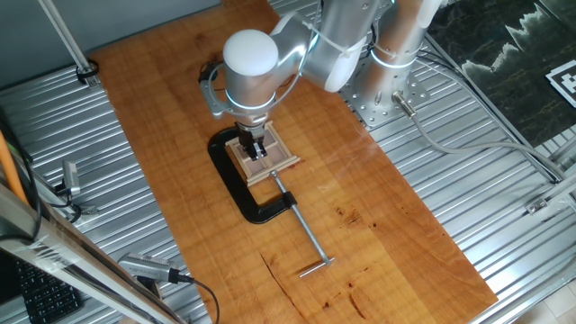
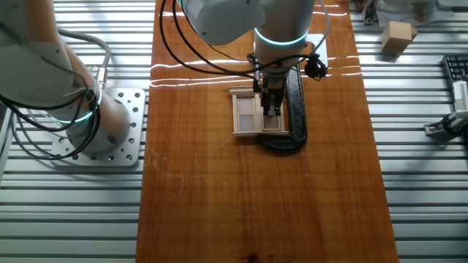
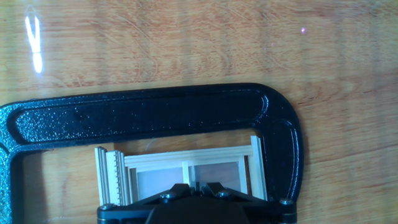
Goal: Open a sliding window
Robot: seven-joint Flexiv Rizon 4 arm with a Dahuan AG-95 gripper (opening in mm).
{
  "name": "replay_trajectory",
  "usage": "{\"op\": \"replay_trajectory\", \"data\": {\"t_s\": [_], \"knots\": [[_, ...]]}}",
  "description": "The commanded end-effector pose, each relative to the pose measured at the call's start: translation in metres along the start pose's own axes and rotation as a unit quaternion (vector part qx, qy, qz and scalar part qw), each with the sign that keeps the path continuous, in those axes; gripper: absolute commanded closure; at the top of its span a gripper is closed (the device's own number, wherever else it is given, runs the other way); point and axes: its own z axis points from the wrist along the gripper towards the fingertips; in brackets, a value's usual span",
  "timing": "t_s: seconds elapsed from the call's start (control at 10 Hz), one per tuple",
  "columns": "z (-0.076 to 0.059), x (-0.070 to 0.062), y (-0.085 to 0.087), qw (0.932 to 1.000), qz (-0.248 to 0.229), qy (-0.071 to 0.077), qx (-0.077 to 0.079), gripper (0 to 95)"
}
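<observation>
Light-wood sliding window (image 2: 252,115) lies flat on the wooden desk (image 2: 256,204), held inside a black C-clamp (image 3: 155,115). Tool (image 1: 256,149) presses down on its panes; whether its fingers are parted cannot be told.

wooden table (image 1: 387,216) | on it: sliding window (image 2: 248,115), black C-clamp (image 1: 247,202)
</observation>
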Motion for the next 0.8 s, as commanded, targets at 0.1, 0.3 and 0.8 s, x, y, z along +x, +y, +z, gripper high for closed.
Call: {"op": "replay_trajectory", "data": {"t_s": [0.1, 0.3, 0.8], "knots": [[0.0019, -0.0003, 0.0023, 1.0, 0.001, 0.0, -0.001, 95.0], [0.0021, -0.0003, 0.0033, 1.0, 0.0, 0.0, 0.001, 95.0], [0.0016, 0.0003, 0.0047, 1.0, 0.0, 0.001, 0.0, 95.0]]}}
